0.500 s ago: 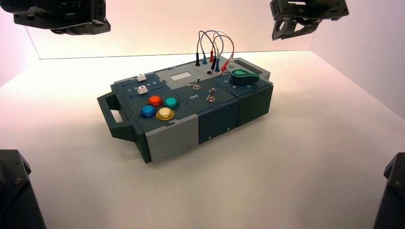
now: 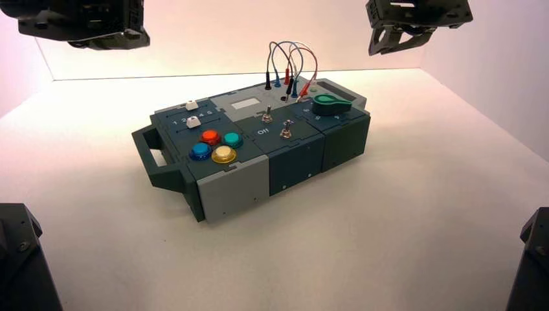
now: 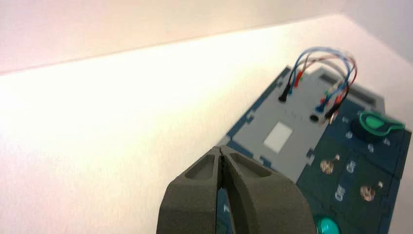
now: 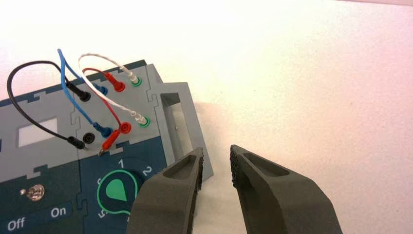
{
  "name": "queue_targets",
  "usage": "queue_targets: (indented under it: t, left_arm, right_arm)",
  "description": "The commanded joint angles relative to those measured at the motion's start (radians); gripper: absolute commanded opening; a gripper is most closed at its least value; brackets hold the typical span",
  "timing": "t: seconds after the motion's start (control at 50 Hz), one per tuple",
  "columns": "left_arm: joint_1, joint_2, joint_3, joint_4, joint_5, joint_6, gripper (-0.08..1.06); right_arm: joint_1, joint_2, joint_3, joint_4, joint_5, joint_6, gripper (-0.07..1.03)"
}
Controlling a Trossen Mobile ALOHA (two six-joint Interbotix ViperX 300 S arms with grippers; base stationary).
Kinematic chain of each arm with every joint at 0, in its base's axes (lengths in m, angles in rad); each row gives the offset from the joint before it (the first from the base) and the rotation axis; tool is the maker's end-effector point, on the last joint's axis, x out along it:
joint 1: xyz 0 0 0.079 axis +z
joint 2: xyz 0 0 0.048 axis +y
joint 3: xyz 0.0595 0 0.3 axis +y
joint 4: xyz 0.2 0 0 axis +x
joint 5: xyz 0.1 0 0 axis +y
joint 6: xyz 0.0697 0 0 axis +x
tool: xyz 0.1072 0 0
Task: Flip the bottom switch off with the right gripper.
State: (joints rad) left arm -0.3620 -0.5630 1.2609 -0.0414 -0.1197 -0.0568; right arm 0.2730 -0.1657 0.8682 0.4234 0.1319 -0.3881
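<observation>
The bottom switch (image 2: 285,132) is a small silver toggle on the dark blue panel of the box (image 2: 233,184), nearer the front than the other toggle (image 2: 266,116). It also shows in the left wrist view (image 3: 367,192). My right gripper (image 2: 401,35) hangs high above the table behind the box's back right corner, well away from the switch. In its wrist view it (image 4: 216,153) is open and empty, over the box's grey handle (image 4: 178,117); the bottom switch is out of that view. My left gripper (image 2: 97,29) is parked high at the back left, shut and empty (image 3: 221,147).
The box also bears a green knob (image 2: 330,103), looped wires (image 2: 291,61) plugged in at the back, four coloured buttons (image 2: 213,146) and two white sliders (image 2: 191,113). The other toggle (image 4: 35,192) stands above white "Off" and "On" lettering.
</observation>
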Motion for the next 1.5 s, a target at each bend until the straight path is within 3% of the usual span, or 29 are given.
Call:
queue_targets:
  t: [0.02, 0.14, 0.34, 0.4, 0.56, 0.64, 0.78, 0.94, 1.5]
  left_arm:
    - [0.0, -0.023, -0.058, 0.0, 0.097, -0.005, -0.03]
    - [-0.003, -0.049, -0.084, -0.005, 0.224, -0.012, -0.03]
    - [-0.005, -0.126, -0.104, -0.041, 0.437, -0.025, -0.03]
    - [-0.011, -0.16, -0.103, -0.066, 0.471, -0.028, -0.03]
    - [-0.025, -0.273, -0.091, -0.167, 0.549, -0.026, -0.03]
    - [-0.025, -0.305, -0.089, -0.187, 0.595, -0.025, -0.03]
    - [-0.025, -0.344, -0.086, -0.19, 0.664, -0.029, -0.03]
    - [-0.025, -0.327, -0.08, -0.196, 0.686, -0.049, -0.03]
    - [-0.025, -0.115, -0.084, -0.199, 0.62, -0.061, -0.03]
  right_arm:
    - [0.014, -0.029, -0.029, 0.003, 0.008, 0.0, 0.32]
    - [0.026, -0.031, -0.037, 0.003, 0.017, 0.0, 0.32]
    - [0.034, -0.029, -0.046, 0.006, 0.034, 0.0, 0.32]
    - [0.035, -0.031, -0.049, 0.011, 0.035, 0.0, 0.32]
    - [0.051, -0.031, -0.052, 0.012, 0.035, 0.0, 0.32]
    - [0.054, -0.028, -0.055, 0.012, 0.035, 0.0, 0.32]
    - [0.075, -0.028, -0.058, 0.012, 0.035, 0.0, 0.32]
    - [0.084, -0.028, -0.063, 0.012, 0.035, 0.0, 0.32]
    - [0.098, -0.026, -0.064, 0.012, 0.035, 0.0, 0.32]
